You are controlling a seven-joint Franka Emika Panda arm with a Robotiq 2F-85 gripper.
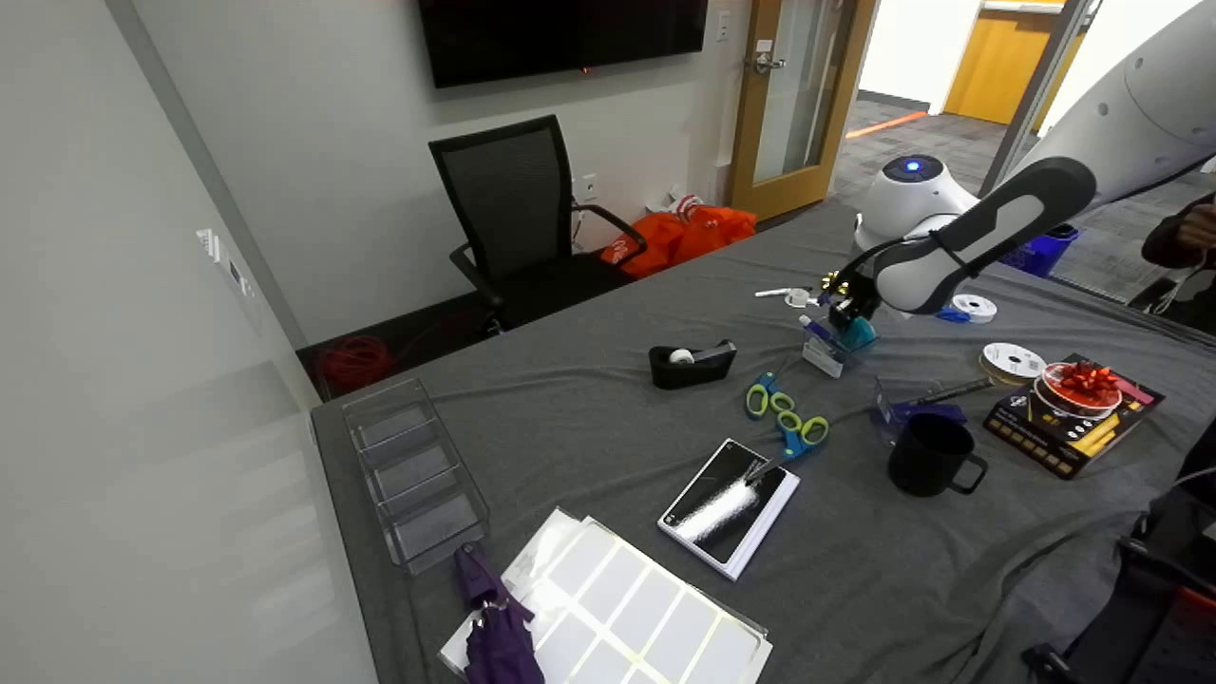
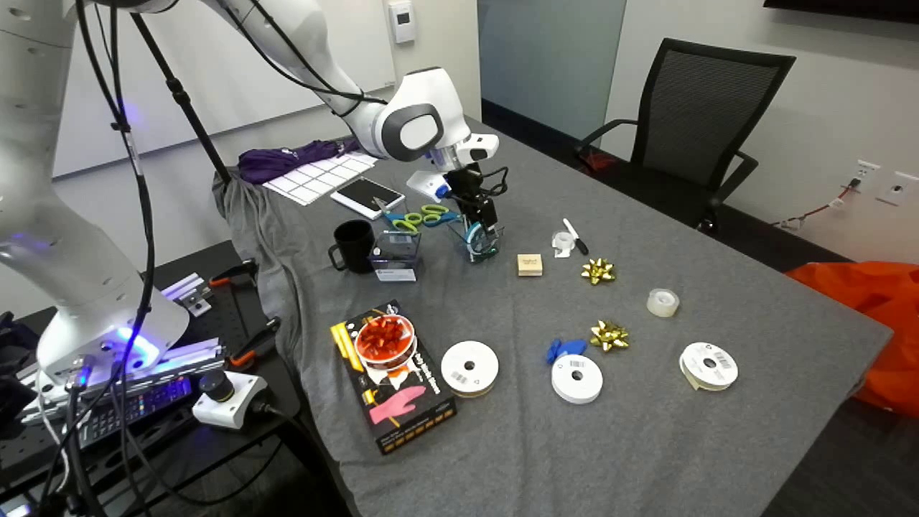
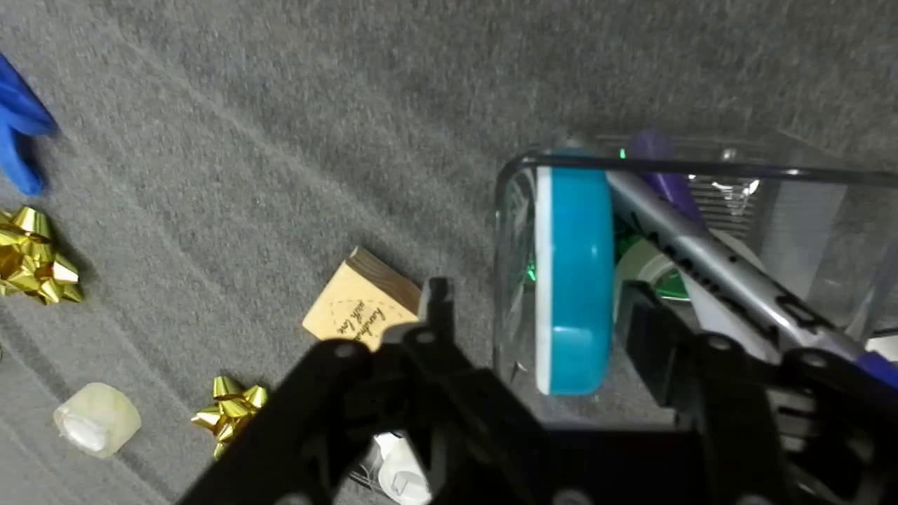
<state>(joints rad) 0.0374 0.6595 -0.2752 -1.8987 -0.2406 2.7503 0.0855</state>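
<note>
Straddling turquoise roll [image 3: 579, 280] and clear bin wall [image 3: 499, 231], claw [image 3: 537, 298] spread, silver pen [image 3: 729, 259] inside, wooden block [image 3: 365, 301] just outside

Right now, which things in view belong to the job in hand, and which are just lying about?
Seemingly part of the job:
teal roll, between the open jaws
clear bin, with the roll inside

Apparently just lying about:
wooden block
gold bows
black mug
tape dispenser
purple umbrella
</note>
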